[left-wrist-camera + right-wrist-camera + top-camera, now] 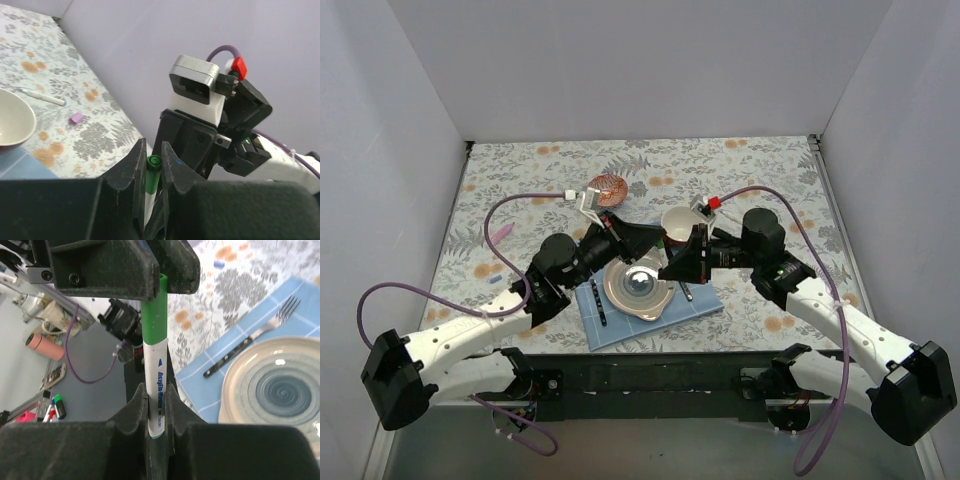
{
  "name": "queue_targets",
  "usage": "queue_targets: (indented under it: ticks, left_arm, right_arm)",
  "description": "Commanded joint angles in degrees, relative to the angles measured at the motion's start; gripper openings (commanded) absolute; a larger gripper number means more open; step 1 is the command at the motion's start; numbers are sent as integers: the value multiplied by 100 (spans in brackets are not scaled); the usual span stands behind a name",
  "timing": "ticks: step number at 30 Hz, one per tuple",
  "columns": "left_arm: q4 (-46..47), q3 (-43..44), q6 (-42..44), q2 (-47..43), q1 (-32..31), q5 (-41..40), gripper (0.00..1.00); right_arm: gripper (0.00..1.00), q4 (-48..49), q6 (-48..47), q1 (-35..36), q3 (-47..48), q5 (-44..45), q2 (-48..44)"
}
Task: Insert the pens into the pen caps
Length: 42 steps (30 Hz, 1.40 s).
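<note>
Green pen [156, 355] in right hand [156, 391] (green end in left hand [152, 151])

Soft, even overhead light leaves only faint shadows. A small glare spot sits on the plate [640, 285]. In both wrist views the nearest fingers [125, 175] look dark and blurred.
</note>
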Motion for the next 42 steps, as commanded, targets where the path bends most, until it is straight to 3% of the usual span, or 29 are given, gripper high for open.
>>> queue_targets:
  ticks: [1,2,3,6,11,14,15,16,19,20,21,22,23,25,28,32,42]
  left_arm:
    - [-3093,1143,912,98,-229,1170,3]
    - [-3313,1589,1027,237,-167,1056,32]
    - [-3585,1776,1184,300,-149,985,44]
    - [-3772,2311,1431,493,-149,844,54]
    - [-3860,2701,2011,468,-149,90,72]
    - [-3886,2744,2379,345,-149,-1069,81]
    - [-3930,2753,2503,327,-140,-1359,86]
    - [-3931,2701,2670,292,-140,-2076,96]
    - [-3790,2430,3312,344,43,-2942,98]
    - [-3807,2402,3322,414,540,-2822,98]
    - [-4182,2437,2861,502,911,-2569,98]
    - [-4412,2489,2595,703,1297,-1757,98]
    - [-4571,2481,2349,774,1971,-1340,98]
    - [-4722,2341,2197,871,2337,-854,98]
    - [-4468,1806,2328,697,2400,-1045,98]
    - [-3914,1163,2574,310,2417,-1353,98]
    - [-3949,1189,2522,-7,2409,-1152,98]
  right_arm:
    - [1,1865,484,-286,-113,899,-193]
    - [1,1839,476,-286,-203,890,-272]
    - [1,1787,476,-294,-265,890,-412]
    - [1,1244,310,-286,-379,1073,-633]
    - [1,-214,-59,-286,-309,2276,-888]
    - [1,-1216,-357,-312,-55,3628,-862]
    - [1,-2020,-411,-321,294,4032,-697]
    - [1,-2394,-473,-321,489,4776,-591]
    - [1,-3425,-516,-329,1079,6115,-160]
    - [1,-3513,-596,-356,1149,6302,85]
    - [1,-3731,-683,-391,1280,6513,253]
    - [1,-3890,-710,-426,1351,6924,454]
    - [1,-4005,-719,-478,1404,7084,830]
    - [1,-3972,-579,-488,1240,7279,1045]
    - [1,-3296,-623,-549,546,6920,1001]
    - [4,-3241,-763,-751,455,6594,1386]
    - [18,-3312,-948,-778,631,6760,2583]
